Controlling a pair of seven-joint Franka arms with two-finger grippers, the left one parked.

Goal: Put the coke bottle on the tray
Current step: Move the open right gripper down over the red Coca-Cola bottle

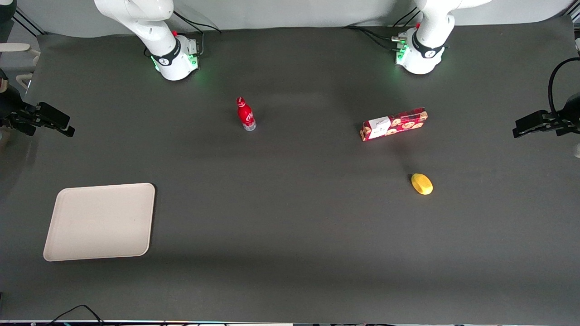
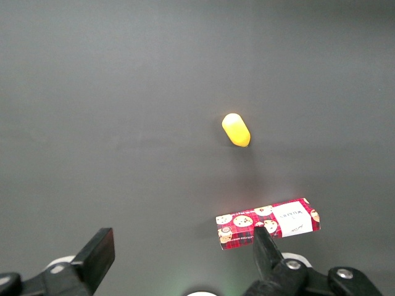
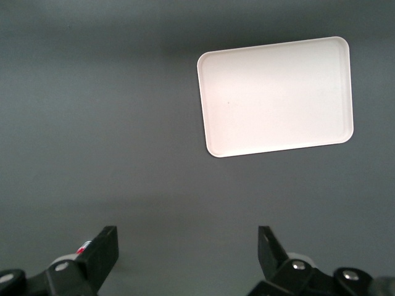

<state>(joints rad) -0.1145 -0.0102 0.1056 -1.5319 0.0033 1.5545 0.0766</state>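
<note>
Nearest the front camera lies the tray (image 1: 99,222), flat on the dark table (image 1: 290,253) toward the working arm's end, with nothing on it. Its rounded corners and low rim show plainly in the right wrist view (image 3: 276,95), where it lies well apart from the fingers.

Farther from the camera, near the working arm's base, stands the bottle (image 1: 245,114), upright on its clear base with the red cap on top. It is well apart from the tray and nothing touches it.

Toward the parked arm's end, a yellow lemon-like thing (image 1: 422,184) rests on the table, and a red cookie box (image 1: 394,124) lies flat farther from the camera than that. Both show again in the left wrist view, the yellow thing (image 2: 236,129) and the box (image 2: 268,223) near each other but not touching.

Spread wide in the right wrist view is the gripper (image 3: 188,253), its two black fingers (image 3: 99,253) far apart with only bare table between them. It holds nothing and touches nothing. It hangs above the table, looking down on a bare stretch with the tray in sight; the bottle does not show between the fingers. In the front view the gripper itself is in sight near the left edge, the arm's base and lower links showing too.
</note>
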